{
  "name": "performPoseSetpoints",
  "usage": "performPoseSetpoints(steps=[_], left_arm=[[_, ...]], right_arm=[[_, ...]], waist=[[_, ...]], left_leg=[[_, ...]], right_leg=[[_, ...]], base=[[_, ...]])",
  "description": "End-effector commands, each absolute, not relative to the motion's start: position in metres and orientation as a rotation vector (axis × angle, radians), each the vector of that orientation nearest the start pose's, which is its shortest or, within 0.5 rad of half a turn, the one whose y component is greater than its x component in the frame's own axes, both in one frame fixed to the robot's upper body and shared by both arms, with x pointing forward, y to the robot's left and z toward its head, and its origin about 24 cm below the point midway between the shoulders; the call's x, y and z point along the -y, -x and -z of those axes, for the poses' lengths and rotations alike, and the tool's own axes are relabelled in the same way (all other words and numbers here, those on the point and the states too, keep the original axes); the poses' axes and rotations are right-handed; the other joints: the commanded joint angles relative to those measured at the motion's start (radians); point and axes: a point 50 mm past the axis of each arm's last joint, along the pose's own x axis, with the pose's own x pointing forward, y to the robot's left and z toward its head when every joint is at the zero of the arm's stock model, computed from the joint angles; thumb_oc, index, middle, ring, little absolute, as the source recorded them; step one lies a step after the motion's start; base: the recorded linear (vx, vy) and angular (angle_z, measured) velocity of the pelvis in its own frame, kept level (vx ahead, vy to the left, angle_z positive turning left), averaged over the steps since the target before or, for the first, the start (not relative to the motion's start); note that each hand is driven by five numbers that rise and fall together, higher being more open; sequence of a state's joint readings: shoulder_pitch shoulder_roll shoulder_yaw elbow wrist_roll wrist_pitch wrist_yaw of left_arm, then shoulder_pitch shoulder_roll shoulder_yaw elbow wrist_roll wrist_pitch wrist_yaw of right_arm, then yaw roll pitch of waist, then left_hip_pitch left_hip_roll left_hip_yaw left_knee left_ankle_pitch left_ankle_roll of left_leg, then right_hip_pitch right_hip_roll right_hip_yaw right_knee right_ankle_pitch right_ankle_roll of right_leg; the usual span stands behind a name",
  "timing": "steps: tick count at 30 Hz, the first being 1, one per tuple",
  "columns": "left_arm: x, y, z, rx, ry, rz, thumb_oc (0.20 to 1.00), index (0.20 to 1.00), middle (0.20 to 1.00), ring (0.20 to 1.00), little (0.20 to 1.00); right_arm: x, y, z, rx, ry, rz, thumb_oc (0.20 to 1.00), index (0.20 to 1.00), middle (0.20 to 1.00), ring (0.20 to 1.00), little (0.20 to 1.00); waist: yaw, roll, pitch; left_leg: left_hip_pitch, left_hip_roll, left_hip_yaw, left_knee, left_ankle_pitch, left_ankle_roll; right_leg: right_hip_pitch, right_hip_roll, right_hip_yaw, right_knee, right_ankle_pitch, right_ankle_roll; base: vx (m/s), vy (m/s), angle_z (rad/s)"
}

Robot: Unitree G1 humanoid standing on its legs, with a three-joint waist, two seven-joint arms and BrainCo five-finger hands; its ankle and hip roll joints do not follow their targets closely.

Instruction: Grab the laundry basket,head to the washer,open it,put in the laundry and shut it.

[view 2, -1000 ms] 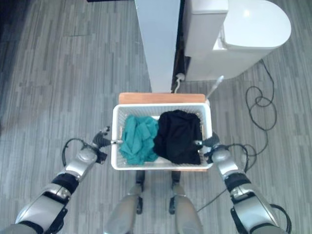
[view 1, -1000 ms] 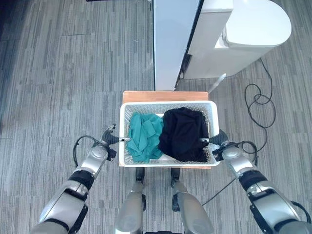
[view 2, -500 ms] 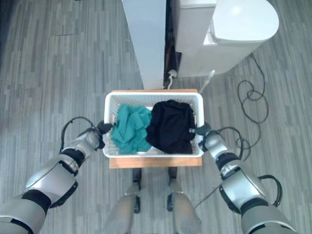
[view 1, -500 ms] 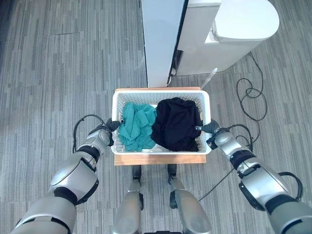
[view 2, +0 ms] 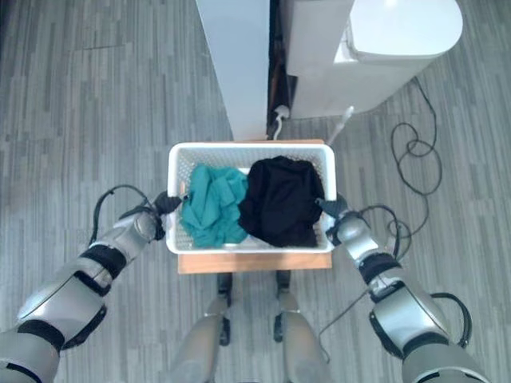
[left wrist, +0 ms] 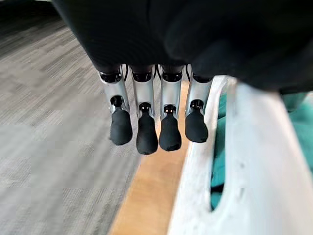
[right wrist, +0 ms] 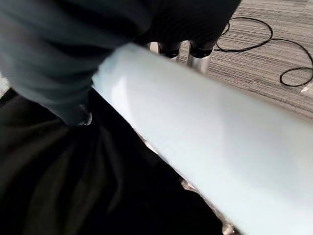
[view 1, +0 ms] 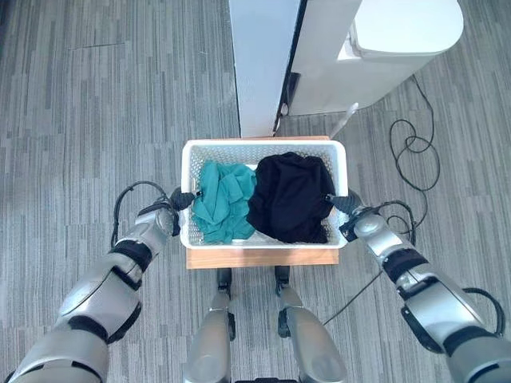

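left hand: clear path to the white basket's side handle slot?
Probably yes. The left hand has already closed on the side rim of the white plastic laundry basket; its handle slot sits close by with nothing between.

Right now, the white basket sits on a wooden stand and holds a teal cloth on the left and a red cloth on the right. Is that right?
Not quite: the right cloth is black, not red, as the left eye view shows. The white basket does sit on the wooden stand, with the teal cloth on the left.
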State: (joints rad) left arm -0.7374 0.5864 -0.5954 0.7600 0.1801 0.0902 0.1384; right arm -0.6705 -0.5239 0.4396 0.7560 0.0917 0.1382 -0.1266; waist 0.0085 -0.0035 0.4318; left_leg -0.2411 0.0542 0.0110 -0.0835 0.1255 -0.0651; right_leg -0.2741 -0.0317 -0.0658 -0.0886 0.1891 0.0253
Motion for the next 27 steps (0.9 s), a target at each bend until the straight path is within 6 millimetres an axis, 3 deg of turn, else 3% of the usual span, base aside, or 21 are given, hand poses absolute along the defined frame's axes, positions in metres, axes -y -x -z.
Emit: performPoseSetpoints(steps=[1,3,8,12,13,14,16,19,21,22,25,27], left_arm=[[-0.22,-0.363,-0.074,-0.148,-1.092,0.025,0.2,0.2,0.2,0.2,0.2],[-0.225,-0.346,-0.061,-0.16,-0.969,0.019,0.2,0.2,0.2,0.2,0.2],[-0.223,-0.327,-0.043,-0.203,-0.835,0.05,0.2,0.2,0.2,0.2,0.2],[-0.217,-0.327,-0.043,-0.199,-0.805,0.08,0.2,0.2,0.2,0.2,0.2],[-0.211,-0.337,-0.055,-0.159,-0.796,0.074,0.2,0.2,0.2,0.2,0.2],[-0.21,-0.338,-0.056,-0.156,-0.796,0.074,0.2,0.2,0.2,0.2,0.2],[-0.205,-0.345,-0.066,-0.125,-0.805,0.087,0.2,0.2,0.2,0.2,0.2],[-0.2,-0.35,-0.075,-0.1,-0.814,0.104,0.2,0.2,0.2,0.2,0.2],[-0.203,-0.35,-0.075,-0.108,-0.815,0.106,0.2,0.2,0.2,0.2,0.2],[-0.201,-0.35,-0.072,-0.126,-0.807,0.132,0.2,0.2,0.2,0.2,0.2],[-0.195,-0.353,-0.071,-0.144,-0.812,0.187,0.2,0.2,0.2,0.2,0.2],[-0.184,-0.36,-0.071,-0.155,-0.866,0.238,0.2,0.2,0.2,0.2,0.2]], right_arm=[[0.23,-0.353,-0.079,-0.165,0.702,0.027,0.2,0.2,0.2,0.2,0.2],[0.258,-0.333,-0.083,-0.148,0.68,0.09,0.2,0.2,0.2,0.2,0.2],[0.289,-0.31,-0.08,-0.188,0.649,0.156,0.2,0.2,0.2,0.2,0.2],[0.309,-0.301,-0.082,-0.219,0.634,0.207,0.2,0.2,0.2,0.2,0.2],[0.321,-0.3,-0.093,-0.206,0.64,0.24,0.2,0.2,0.2,0.2,0.2],[0.322,-0.301,-0.094,-0.204,0.638,0.242,0.2,0.2,0.2,0.2,0.2],[0.329,-0.3,-0.099,-0.209,0.646,0.246,0.2,0.2,0.2,0.2,0.2],[0.341,-0.3,-0.103,-0.251,0.657,0.252,0.2,0.2,0.2,0.2,0.2],[0.345,-0.3,-0.102,-0.271,0.662,0.253,0.2,0.2,0.2,0.2,0.2],[0.354,-0.298,-0.096,-0.338,0.66,0.257,0.2,0.2,0.2,0.2,0.2],[0.368,-0.291,-0.087,-0.425,0.62,0.28,0.2,0.2,0.2,0.2,0.2],[0.376,-0.293,-0.082,-0.491,0.6,0.295,0.2,0.2,0.2,0.2,0.2]], waist=[[0.01,0.0,-0.066],[0.005,0.001,-0.107],[0.009,0.008,-0.142],[0.014,0.005,-0.17],[0.007,-0.017,-0.17],[0.006,-0.017,-0.168],[-0.008,-0.031,-0.175],[-0.019,-0.025,-0.189],[-0.024,-0.027,-0.193],[-0.042,-0.01,-0.218],[-0.074,0.004,-0.239],[-0.07,-0.002,-0.234]], left_leg=[[0.002,0.019,-0.048,0.068,-0.096,0.007],[0.044,0.03,-0.046,0.069,-0.112,0.003],[0.087,0.048,-0.05,0.068,-0.116,-0.007],[0.093,0.064,-0.06,0.019,-0.054,-0.031],[0.087,0.044,-0.091,0.044,-0.076,-0.037],[0.082,0.042,-0.095,0.054,-0.081,-0.036],[0.102,0.023,-0.133,0.152,-0.17,-0.029],[0.177,0.004,-0.24,0.327,-0.237,-0.024],[0.195,-0.011,-0.277,0.357,-0.241,-0.019],[0.275,-0.007,-0.337,0.355,-0.269,-0.017],[0.329,-0.023,-0.315,0.265,-0.375,0.007],[0.34,-0.064,-0.264,0.249,-0.414,0.031]], right_leg=[[0.032,-0.085,0.021,0.024,-0.083,0.091],[0.076,-0.074,0.025,0.008,-0.095,0.085],[0.122,-0.055,0.016,0.002,-0.117,0.076],[0.136,-0.049,-0.016,0.001,-0.133,0.075],[0.125,-0.065,-0.028,0.001,-0.115,0.075],[0.126,-0.067,-0.031,0.001,-0.116,0.076],[0.12,-0.085,-0.046,0.001,-0.101,0.077],[0.102,-0.089,-0.04,0.005,-0.068,0.082],[0.094,-0.095,-0.031,0.003,-0.053,0.086],[0.066,-0.093,0.004,0.002,-0.028,0.099],[0.027,-0.115,0.041,0.001,0.011,0.137],[-0.001,-0.143,0.059,0.001,0.026,0.162]], base=[[0.07,-0.059,-0.04],[0.08,-0.117,-0.05],[0.02,-0.105,0.09],[-0.1,-0.069,0.04],[-0.21,-0.022,0.28],[-0.22,-0.032,0.36],[-0.15,0.025,0.3],[-0.15,0.151,0.12],[-0.11,0.205,-0.14],[-0.11,0.307,-0.15],[-0.19,0.355,-0.29],[-0.25,0.355,-0.35]])
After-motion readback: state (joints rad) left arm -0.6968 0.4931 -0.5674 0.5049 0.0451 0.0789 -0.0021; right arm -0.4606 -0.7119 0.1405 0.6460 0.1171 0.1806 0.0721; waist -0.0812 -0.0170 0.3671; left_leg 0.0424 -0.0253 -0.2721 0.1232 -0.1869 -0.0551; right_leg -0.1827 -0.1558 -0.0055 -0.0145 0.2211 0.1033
